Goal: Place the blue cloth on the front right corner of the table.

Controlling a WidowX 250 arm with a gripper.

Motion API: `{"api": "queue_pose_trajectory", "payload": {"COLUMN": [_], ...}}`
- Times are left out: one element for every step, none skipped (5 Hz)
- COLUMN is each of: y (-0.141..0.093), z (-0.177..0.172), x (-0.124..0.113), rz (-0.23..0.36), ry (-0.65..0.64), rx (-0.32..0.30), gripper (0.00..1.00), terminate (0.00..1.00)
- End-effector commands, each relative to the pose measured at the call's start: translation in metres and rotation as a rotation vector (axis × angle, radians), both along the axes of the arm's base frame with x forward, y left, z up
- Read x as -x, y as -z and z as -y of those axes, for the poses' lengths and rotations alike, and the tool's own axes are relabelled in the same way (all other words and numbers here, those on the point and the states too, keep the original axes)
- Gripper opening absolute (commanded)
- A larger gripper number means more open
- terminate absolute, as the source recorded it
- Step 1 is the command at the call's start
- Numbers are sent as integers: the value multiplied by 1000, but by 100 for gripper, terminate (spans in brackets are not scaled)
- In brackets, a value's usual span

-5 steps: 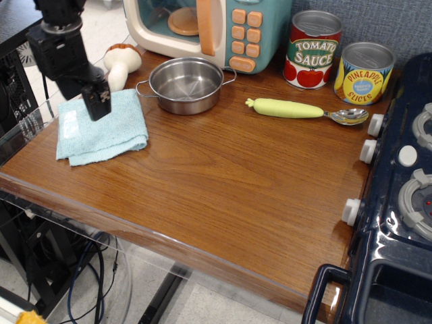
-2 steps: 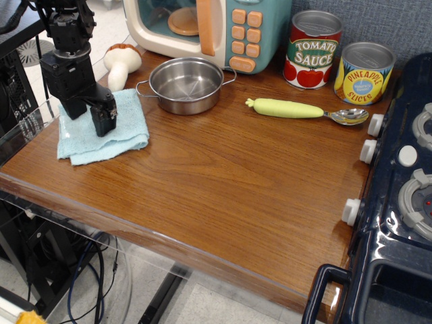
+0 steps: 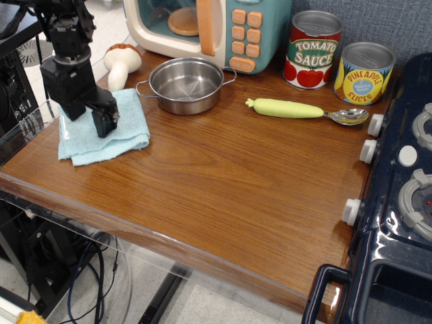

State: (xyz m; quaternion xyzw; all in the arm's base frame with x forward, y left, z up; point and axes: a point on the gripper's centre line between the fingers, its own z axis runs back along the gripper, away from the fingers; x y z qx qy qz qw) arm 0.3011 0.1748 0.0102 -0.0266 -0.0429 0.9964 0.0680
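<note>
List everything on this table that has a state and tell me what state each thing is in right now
blue cloth: folded, flat at the table's left edge, under the gripper
gripper: down at the cloth; open
steel pot: upright, empty
tomato sauce can: upright
pineapple slices can: upright
spoon: lying flat, bowl toward the stove
toy mushroom: lying on its side
toy microwave: door shut

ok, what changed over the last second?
The gripper came down onto the blue cloth, nudging it slightly; it has not closed on the cloth. The pot, spoon and cans stayed put.
</note>
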Motion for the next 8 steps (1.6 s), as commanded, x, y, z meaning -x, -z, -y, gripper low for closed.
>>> {"api": "queue_pose_trajectory", "payload": {"y": [0,8,20,27,25,19,13,7], "z": [80,121,157,187,205,217,228,234], "x": [15,26,42,66,81,89,91,89], "rz": [2,-4,-18,-35,-39,-20,-22,-14], "ry": [134,206,300,406,483,535,578,614], "rx": [-9,-15,-16,-25,-29,-15,-10,-10], "gripper": [100,100,100,100,100,100,100,100], "terminate": [0,0,0,0,0,0,0,0]}}
